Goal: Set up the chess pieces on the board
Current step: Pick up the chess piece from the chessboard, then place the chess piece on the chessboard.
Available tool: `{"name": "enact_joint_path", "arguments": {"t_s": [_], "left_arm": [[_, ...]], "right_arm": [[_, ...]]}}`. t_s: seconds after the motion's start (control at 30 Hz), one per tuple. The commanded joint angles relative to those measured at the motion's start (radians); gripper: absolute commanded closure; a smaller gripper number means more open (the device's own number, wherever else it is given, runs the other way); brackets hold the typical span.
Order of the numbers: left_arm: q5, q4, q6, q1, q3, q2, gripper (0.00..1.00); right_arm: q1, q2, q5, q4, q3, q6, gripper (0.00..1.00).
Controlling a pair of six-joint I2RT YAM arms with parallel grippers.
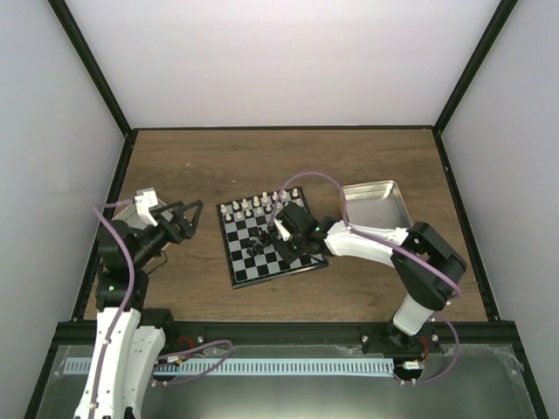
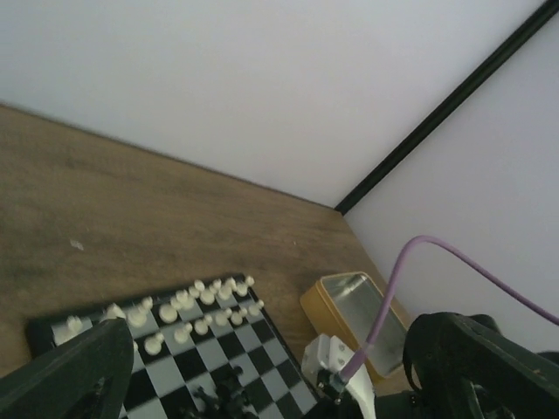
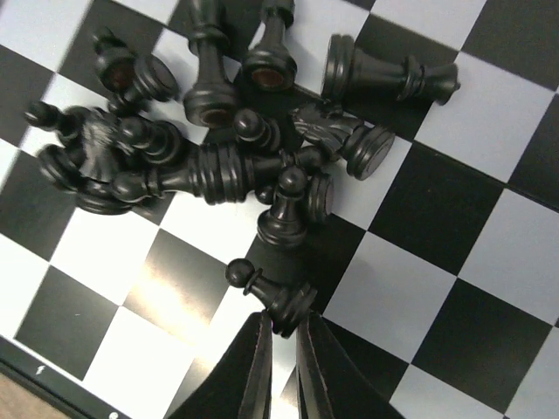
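On the board (image 3: 489, 113) — right gripper (image 3: 281, 327) touches a fallen pawn (image 3: 278, 297)

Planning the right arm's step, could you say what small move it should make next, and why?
Probably open the right gripper by the tipped pawn at its tips: the fingers are already shut, and that pawn lies at the edge of the pile, whose pieces are tangled.

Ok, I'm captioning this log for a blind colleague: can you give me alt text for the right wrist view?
A jumbled heap of black chess pieces lies toppled across the board, seen close from above. The right gripper shows at the bottom edge, fingertips nearly together right by the base of a tilted pawn.
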State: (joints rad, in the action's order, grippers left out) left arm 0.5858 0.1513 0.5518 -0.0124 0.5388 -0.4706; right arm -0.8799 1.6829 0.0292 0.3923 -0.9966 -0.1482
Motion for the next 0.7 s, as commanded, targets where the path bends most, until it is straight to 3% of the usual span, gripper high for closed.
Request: {"name": "enact_joint_path", "arguments": {"t_s": [0.0, 0.17, 0.37, 0.53, 0.6, 0.67], "left_arm": [[0.087, 0.041, 0.076, 0.000, -0.015, -0.116, 0.07], [0.038, 0.050, 0.105, 0.092, -0.018, -0.266, 0.11], [-0.048, -0.130, 0.200, 0.342, -0.041, -0.425, 0.08], [-0.039, -0.282, 0.290, 0.445, -0.057, -0.544, 0.06], [-0.029, -0.315, 0.310, 0.463, -0.055, -0.570, 0.09], [-0.024, -0.334, 0.332, 0.466, -0.053, -0.587, 0.19]], "right_arm": [[-0.010, -0.093, 0.017, -0.183, 0.063, -0.067, 0.90], [-0.010, -0.184, 0.041, -0.380, 0.160, -0.136, 0.90], [-0.010, -0.260, 0.077, -0.560, 0.224, -0.195, 0.90], [-0.010, -0.310, 0.130, -0.669, 0.272, -0.213, 0.90], [-0.010, -0.313, 0.148, -0.691, 0.277, -0.220, 0.90], [-0.010, -0.314, 0.168, -0.700, 0.278, -0.224, 0.90]]}}
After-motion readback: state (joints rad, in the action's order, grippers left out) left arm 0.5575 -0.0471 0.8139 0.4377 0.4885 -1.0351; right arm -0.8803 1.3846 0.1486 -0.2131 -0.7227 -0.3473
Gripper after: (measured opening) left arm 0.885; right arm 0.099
